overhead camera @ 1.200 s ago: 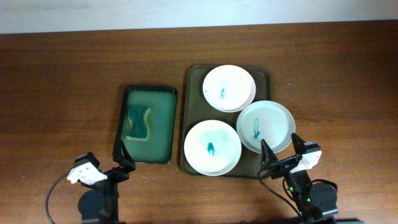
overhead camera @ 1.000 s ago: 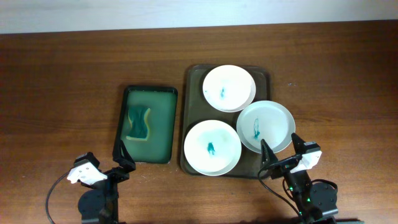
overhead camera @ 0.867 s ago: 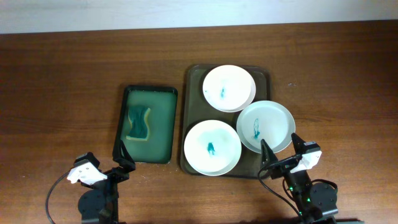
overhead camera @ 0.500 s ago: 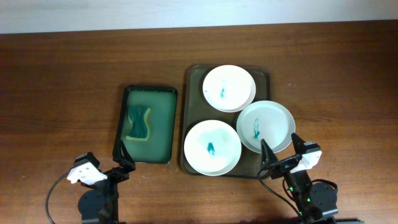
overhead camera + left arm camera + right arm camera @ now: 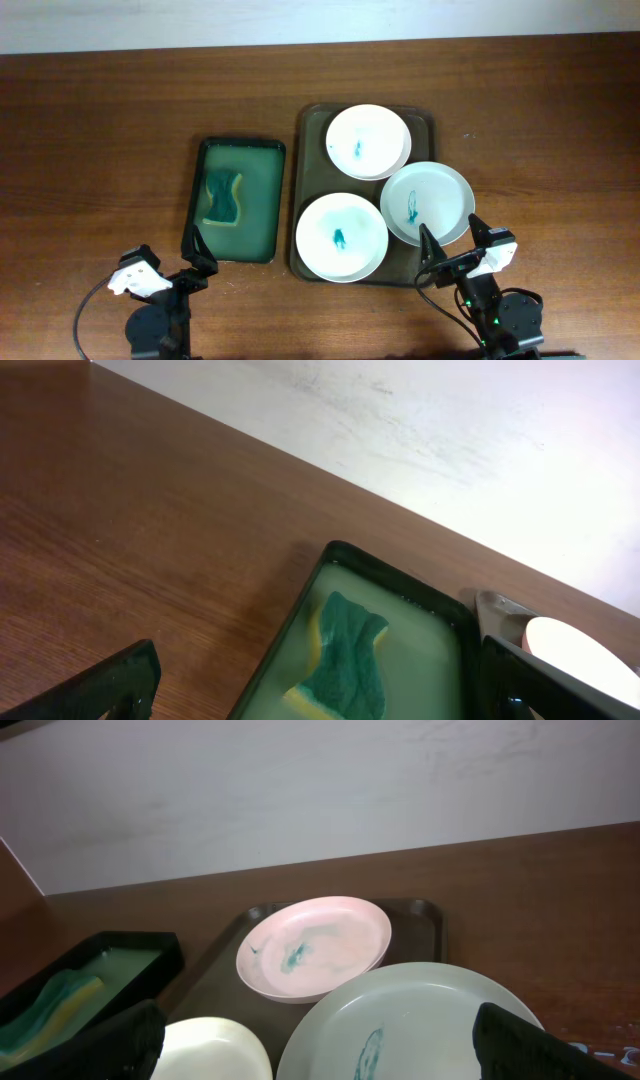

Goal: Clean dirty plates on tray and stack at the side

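Table (image 5: 120,120): dark brown wood grain, filling the overhead view up to a pale strip along the far edge.
Tray (image 5: 312,150): dark olive, rounded corners, raised rim. It lies right of the table's middle with its long side running from the far edge toward the near edge, and it carries all three plates.
Green tray (image 5: 258,200): narrower, just beside the tray on its left and apart from it. It has a pale green, dry floor.
Right plate (image 5: 428,204): white, with a teal smear (image 5: 411,208) at the centre. It sticks out over the tray's right rim and meets the far plate's edge; which of the two lies on top cannot be told.
Near plate (image 5: 341,237): white, teal smear at the centre, at the tray's near-left corner.
Far plate (image 5: 368,141): white, teal smear at the centre, at the tray's far end.
Right gripper (image 5: 450,240): at the table's near edge, jaws spread wide and holding nothing. Its fingertips show over the right plate's near rim; whether they touch it cannot be told.
Left gripper (image 5: 168,248): at the near edge, just off the green tray's near-left corner, jaws spread wide and holding nothing.
Sponge (image 5: 222,196): teal-green with a yellow underside, wavy in outline, lying on the green tray's floor toward its left side.
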Robot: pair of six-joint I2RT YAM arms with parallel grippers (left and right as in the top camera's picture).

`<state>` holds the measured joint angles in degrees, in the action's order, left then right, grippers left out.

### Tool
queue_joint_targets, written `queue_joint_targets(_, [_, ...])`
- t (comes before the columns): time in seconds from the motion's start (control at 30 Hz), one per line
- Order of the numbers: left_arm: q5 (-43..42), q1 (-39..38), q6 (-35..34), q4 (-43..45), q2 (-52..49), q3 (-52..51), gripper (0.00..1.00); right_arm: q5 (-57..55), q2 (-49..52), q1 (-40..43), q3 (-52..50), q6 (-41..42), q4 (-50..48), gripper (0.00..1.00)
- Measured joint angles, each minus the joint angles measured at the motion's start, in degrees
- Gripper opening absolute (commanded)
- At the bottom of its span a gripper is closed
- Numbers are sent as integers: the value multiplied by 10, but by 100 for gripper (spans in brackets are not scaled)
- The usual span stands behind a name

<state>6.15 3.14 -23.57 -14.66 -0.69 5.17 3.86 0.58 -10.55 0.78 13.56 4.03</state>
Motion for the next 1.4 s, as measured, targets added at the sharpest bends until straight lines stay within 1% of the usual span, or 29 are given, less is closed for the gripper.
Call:
queue_joint_targets(0.43, [0, 0, 0, 0, 0, 0, 99, 0, 0, 0, 0, 0, 0, 98])
queue_joint_targets(0.53, [0, 0, 0, 21, 0, 0, 99, 0, 0, 0, 0, 0, 0, 98])
queue_joint_targets(0.6, [-5, 0, 0, 7, 0, -1, 100, 0, 0, 0, 0, 0, 0, 98])
queue_joint_targets(0.67, [-34, 0, 0, 17, 0, -2, 99, 0, 0, 0, 0, 0, 0, 98])
queue_joint_targets(0.8, [-107, 0, 0, 98, 0, -3, 99, 38, 0, 0, 19, 0, 11, 98])
queue_joint_targets(0.83, [-115, 0, 0, 106, -1, 0, 99, 44, 2, 0, 47, 0, 34, 98])
queue_joint_targets(0.87, [-121, 0, 1, 106, -5, 11, 99, 48, 12, 0, 97, 0, 59, 98])
queue_joint_targets(0.93, [-127, 0, 2, 88, -36, 58, 99, 53, 45, 0, 202, 0, 113, 98])
queue_joint_targets(0.97, [-129, 0, 7, 73, -80, 106, 99, 53, 77, 0, 268, -1, 152, 98])
queue_joint_targets(1.0, [-130, 0, 9, 65, -107, 138, 99, 54, 106, 0, 306, -1, 183, 98])
queue_joint_targets(1.03, [-132, 0, 14, 35, -147, 191, 99, 55, 152, 0, 353, -1, 214, 98])
queue_joint_targets(1.07, [-135, 0, 20, 24, -185, 237, 99, 55, 190, 0, 386, -1, 226, 98])
queue_joint_targets(1.1, [-142, 0, 32, -3, -208, 271, 99, 55, 229, 0, 424, -1, 261, 98])
queue_joint_targets(1.17, [-158, 0, 62, -114, -294, 392, 99, 61, 317, 0, 502, 0, 329, 98])
queue_joint_targets(1.23, [-180, 0, 96, -231, -394, 497, 99, 75, 393, 0, 549, 0, 380, 98])
queue_joint_targets(1.3, [-191, 0, 115, -307, -468, 559, 99, 97, 443, 0, 560, 2, 394, 98])
queue_joint_targets(1.37, [-209, 0, 123, -322, -529, 595, 99, 131, 482, 0, 561, 2, 409, 98])
queue_joint_targets(1.4, [-219, 0, 125, -324, -539, 597, 99, 135, 495, 0, 561, 2, 413, 98])
